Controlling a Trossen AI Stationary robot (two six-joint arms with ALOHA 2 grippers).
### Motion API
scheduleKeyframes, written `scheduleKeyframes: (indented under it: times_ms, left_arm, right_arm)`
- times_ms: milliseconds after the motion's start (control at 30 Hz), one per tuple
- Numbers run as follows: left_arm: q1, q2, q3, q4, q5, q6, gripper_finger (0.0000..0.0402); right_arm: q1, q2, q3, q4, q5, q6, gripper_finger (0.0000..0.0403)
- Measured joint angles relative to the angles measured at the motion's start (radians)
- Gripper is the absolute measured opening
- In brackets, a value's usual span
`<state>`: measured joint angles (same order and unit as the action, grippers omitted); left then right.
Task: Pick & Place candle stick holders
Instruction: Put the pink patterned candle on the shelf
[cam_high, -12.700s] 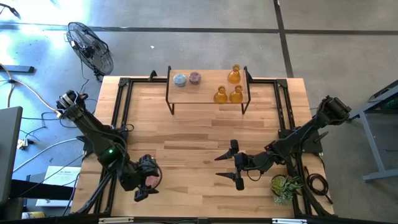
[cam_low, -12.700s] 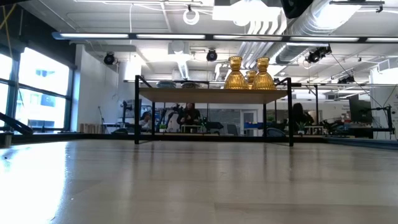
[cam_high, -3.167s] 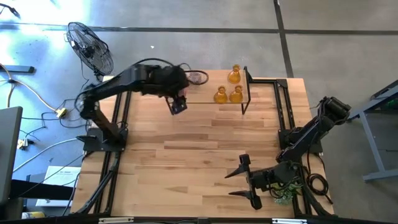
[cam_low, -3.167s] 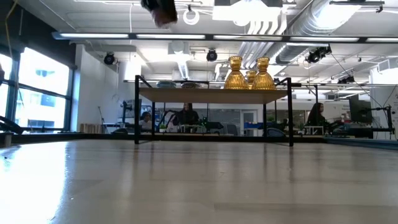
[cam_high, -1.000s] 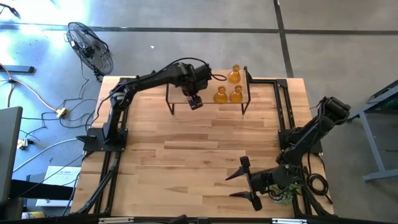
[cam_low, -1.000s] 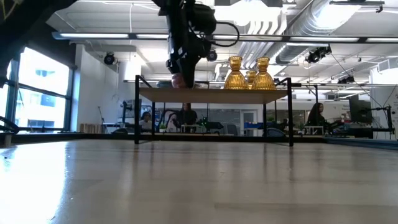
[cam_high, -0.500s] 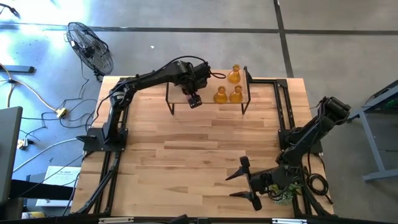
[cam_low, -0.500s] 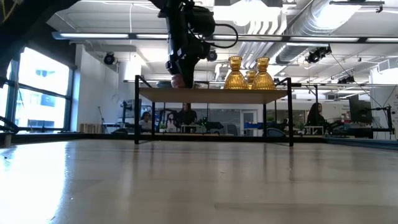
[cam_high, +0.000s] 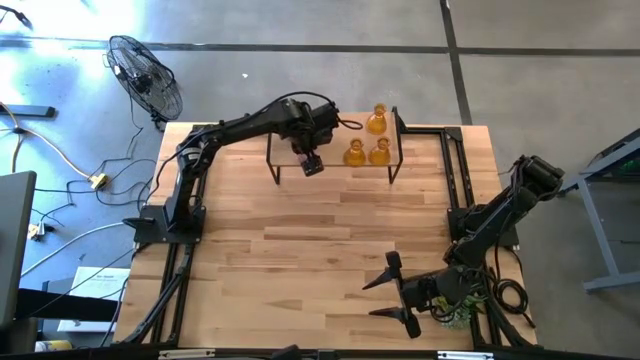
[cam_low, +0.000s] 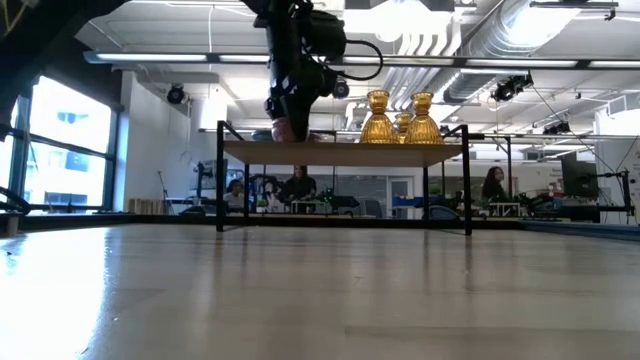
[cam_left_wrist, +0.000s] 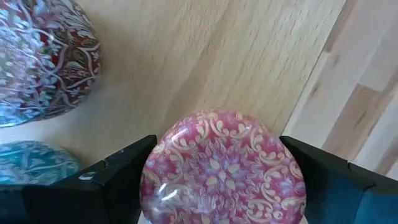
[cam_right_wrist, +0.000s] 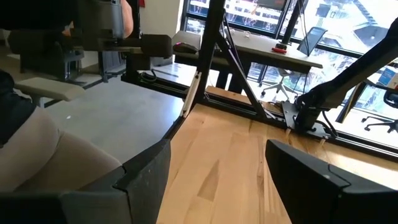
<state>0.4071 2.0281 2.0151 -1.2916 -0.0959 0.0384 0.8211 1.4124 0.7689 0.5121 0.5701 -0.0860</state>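
Nothing has moved in the last half second: my left gripper holds the pink holder between its fingers, over the shelf front edge beside the other pink holder. I should lower gently, then release. My right gripper waits open near the plant.

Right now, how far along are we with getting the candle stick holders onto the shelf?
Nearly done. Three amber holders stand on the raised shelf; another pink holder and the pale blue holder sit there too. The left gripper is shut on the last pink holder over the shelf; releasing it remains. The right gripper waits open near the plant.
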Motion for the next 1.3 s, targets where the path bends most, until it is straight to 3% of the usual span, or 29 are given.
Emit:
scheduleKeyframes:
  times_ms: [167,400,633,833,1300]
  left_arm:
    - [-0.004,0.0,0.0,0.001,-0.049,0.014,0.0338]
    - [-0.002,0.0,0.0,-0.001,-0.044,0.01,0.0339]
    - [-0.001,0.0,-0.001,-0.048,0.047,0.089,0.034]
    - [-0.002,0.0,-0.001,-0.05,-0.013,0.062,0.034]
    - [-0.001,0.0,-0.001,-0.04,-0.024,0.055,0.034]
  right_arm:
    - [0.0,0.0,0.0,0.0,0.001,0.0,0.0259]
    - [0.0,0.0,0.0,-0.003,0.002,0.0,0.0259]
    - [0.0,0.0,0.0,-0.003,0.004,0.0,0.0259]
    - [0.0,0.0,0.0,-0.004,0.003,0.0,0.0259]
    - [0.0,0.0,0.0,-0.018,0.003,0.0,0.0259]
